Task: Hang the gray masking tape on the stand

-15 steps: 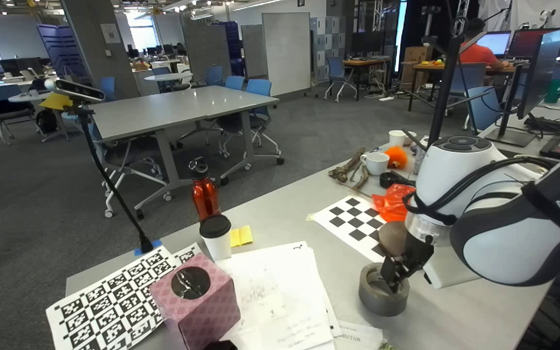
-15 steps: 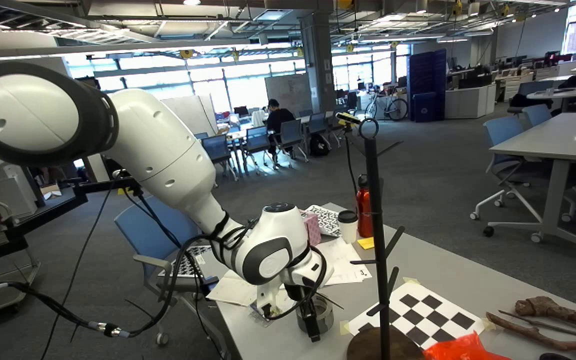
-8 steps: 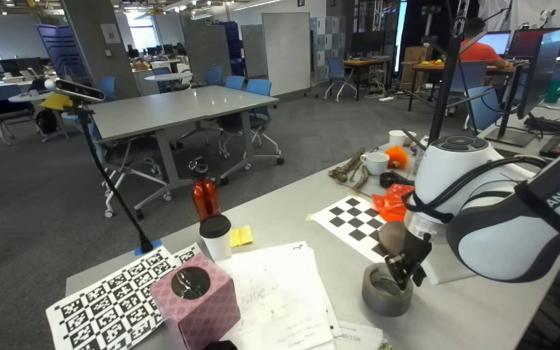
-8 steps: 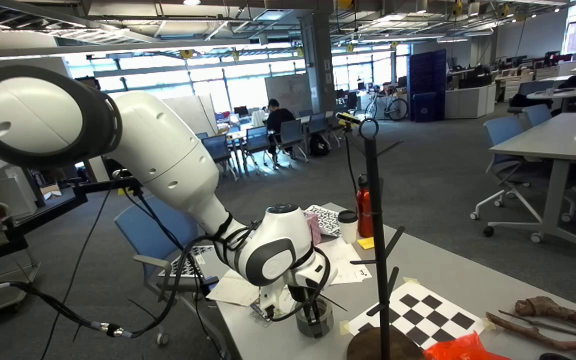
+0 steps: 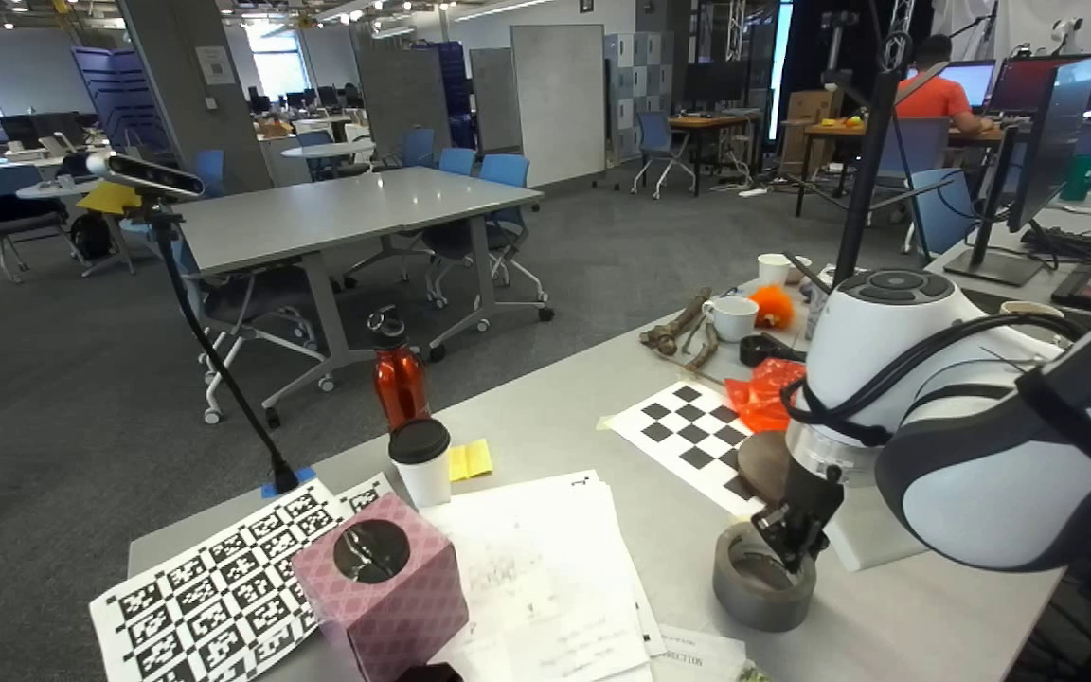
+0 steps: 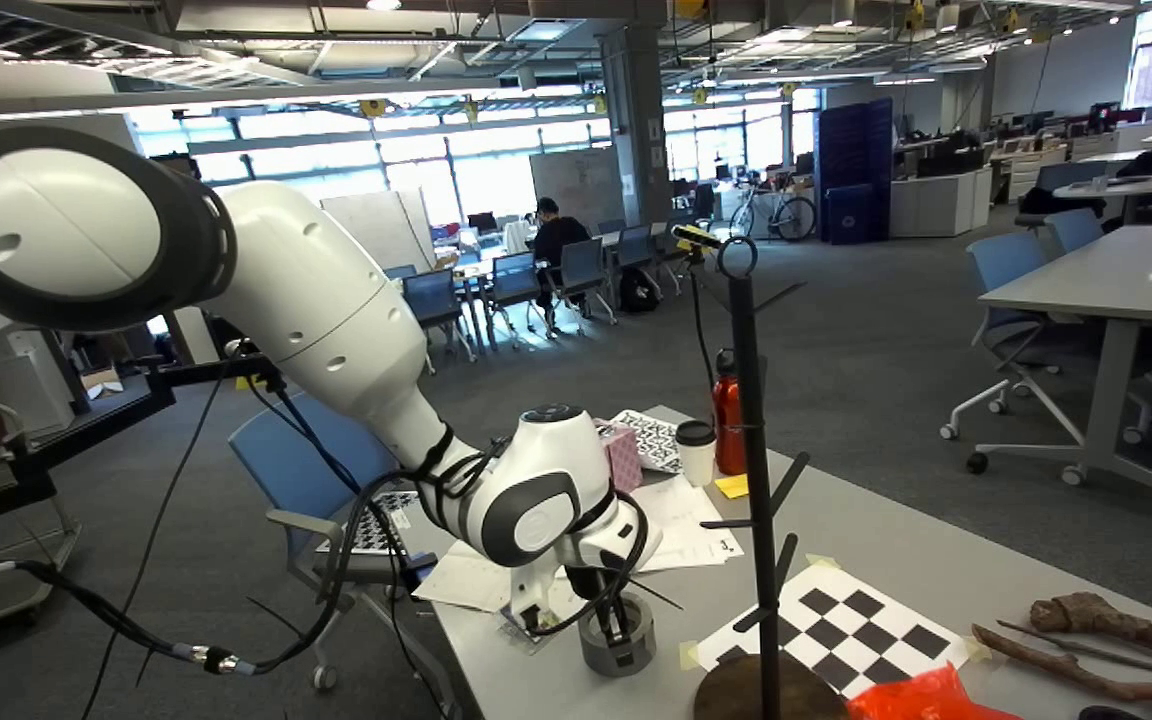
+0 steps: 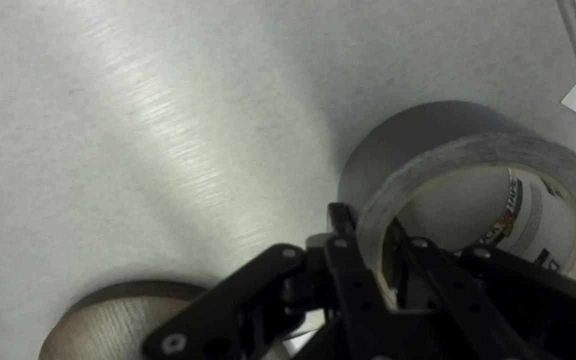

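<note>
Beneath the gripper point(image 7: 368, 222): gray masking tape point(image 5: 761, 606), one roll, about flat, on or barely above the counter point(image 7: 193, 125). Cannot tell whether lifted at all. At the gripper itself: fingers point(image 7: 340, 217) drawn close, one inside the hollow, one outside, near wall of the roll between. Looks pinched by that single wall.

Change over the last second: roll displaced slightly, together with the gripper, in both exterior views. Suggests a hold taken and a first drag begun. Grasp, in judgement, made or all but made; hanging not begun.

Just beside the gripper: brown disc base point(image 7: 123, 325), belonging to the stand point(image 6: 754, 450). Reaching well above the gripper: same stand, upright, with slanting side pegs point(image 6: 790, 485), roll on none. No shift visible there over the same second.

Past the base from the gripper: red plastic bag point(image 5: 761, 396). Next to the base, near the gripper: checkerboard sheet point(image 5: 688, 426).

Called for next, in judgement: lift, then a turn to bring the hollow to face a peg, then a slide onto it. Intended peg: cannot tell.

Hazards, as judged: one-sided hold, likely to sag or swivel below the gripper; inner finger likely to crowd the hollow at the peg.
</note>
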`<state>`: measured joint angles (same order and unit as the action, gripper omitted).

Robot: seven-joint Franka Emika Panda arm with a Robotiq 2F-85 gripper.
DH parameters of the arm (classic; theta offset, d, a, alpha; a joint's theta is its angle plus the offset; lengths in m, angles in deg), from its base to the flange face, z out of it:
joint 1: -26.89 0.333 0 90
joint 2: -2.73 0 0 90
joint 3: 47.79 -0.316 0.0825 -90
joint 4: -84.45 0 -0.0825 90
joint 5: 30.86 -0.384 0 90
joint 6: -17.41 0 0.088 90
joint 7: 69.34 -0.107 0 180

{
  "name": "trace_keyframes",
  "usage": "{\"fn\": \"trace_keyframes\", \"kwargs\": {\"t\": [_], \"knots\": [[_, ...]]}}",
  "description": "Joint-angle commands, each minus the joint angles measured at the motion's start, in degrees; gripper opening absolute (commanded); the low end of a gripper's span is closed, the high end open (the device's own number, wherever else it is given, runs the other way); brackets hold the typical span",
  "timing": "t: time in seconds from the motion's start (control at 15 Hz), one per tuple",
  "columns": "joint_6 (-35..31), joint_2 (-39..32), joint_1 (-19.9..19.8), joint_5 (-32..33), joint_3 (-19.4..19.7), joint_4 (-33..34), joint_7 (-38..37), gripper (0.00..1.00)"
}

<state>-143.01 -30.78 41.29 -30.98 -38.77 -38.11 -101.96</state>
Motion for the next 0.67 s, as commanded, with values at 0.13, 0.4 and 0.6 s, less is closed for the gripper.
{"fn": "trace_keyframes", "kwargs": {"t": [0.13, 0.4, 0.6], "knots": [[1.97, 6.19, 4.28, 1.91, 2.06, -5.9, -0.6, 0.04], [2.38, 10.93, 6.17, 4.29, 3.35, -10.01, -1.49, 0.04], [2.72, 15.03, 7.32, 8.45, 5.58, -12.96, -3.03, 0.04]]}}
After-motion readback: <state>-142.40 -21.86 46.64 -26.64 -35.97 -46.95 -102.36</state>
